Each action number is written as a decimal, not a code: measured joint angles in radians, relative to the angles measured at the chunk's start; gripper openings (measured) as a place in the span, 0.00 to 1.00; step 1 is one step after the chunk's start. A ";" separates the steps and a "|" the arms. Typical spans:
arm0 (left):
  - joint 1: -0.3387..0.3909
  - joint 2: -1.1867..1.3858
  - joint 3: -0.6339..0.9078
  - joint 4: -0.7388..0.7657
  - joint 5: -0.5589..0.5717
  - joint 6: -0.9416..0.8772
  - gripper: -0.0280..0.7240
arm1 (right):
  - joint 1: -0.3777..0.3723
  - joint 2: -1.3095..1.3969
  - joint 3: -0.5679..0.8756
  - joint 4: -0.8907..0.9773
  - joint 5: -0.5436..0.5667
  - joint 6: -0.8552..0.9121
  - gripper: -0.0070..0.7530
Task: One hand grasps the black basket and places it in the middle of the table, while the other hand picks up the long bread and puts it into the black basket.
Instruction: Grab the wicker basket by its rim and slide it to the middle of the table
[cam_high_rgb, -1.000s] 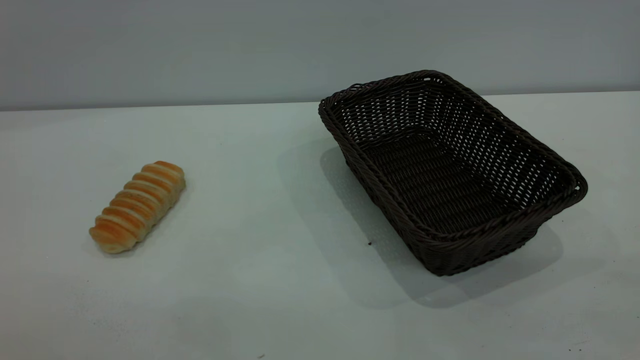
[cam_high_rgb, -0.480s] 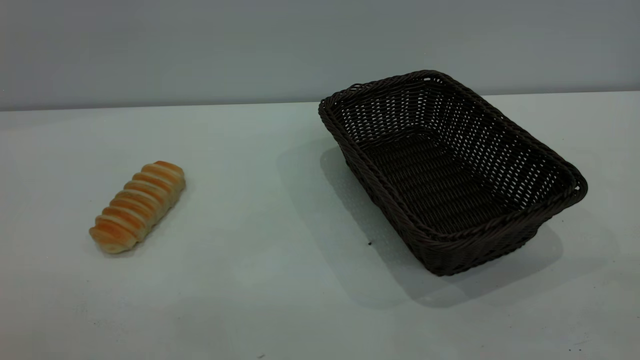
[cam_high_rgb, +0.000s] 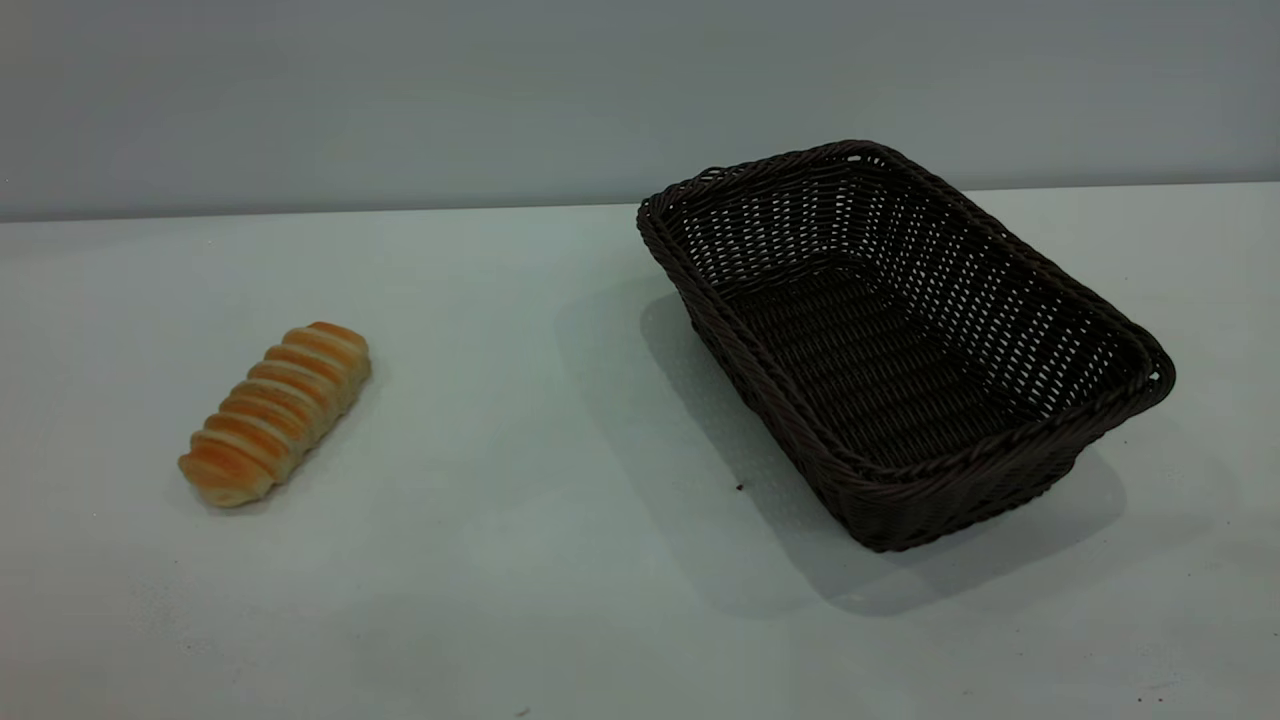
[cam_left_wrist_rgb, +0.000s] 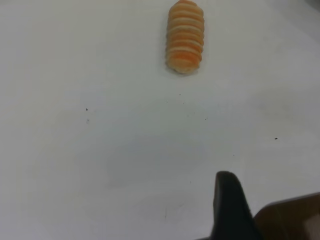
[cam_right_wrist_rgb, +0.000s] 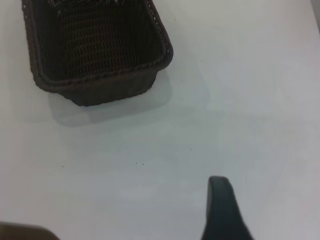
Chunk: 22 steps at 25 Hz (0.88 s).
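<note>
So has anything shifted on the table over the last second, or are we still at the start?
Nothing visibly changed. The long bread lies in the same spot at the left of the table, and the black basket sits empty at the right, untouched. Neither gripper shows in the exterior view.

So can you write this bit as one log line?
stage: start | long bread: on table, left | black basket: empty, right | arms: neither touching anything
</note>
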 joint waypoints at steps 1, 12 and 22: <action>0.000 0.000 0.000 0.000 0.000 0.000 0.65 | 0.000 0.000 0.000 0.000 0.000 0.000 0.64; 0.000 0.000 0.000 0.000 0.000 0.000 0.65 | 0.000 0.000 0.000 0.000 0.000 0.000 0.64; 0.000 0.002 -0.028 -0.011 -0.102 0.006 0.65 | 0.000 0.071 -0.030 0.004 0.010 0.011 0.64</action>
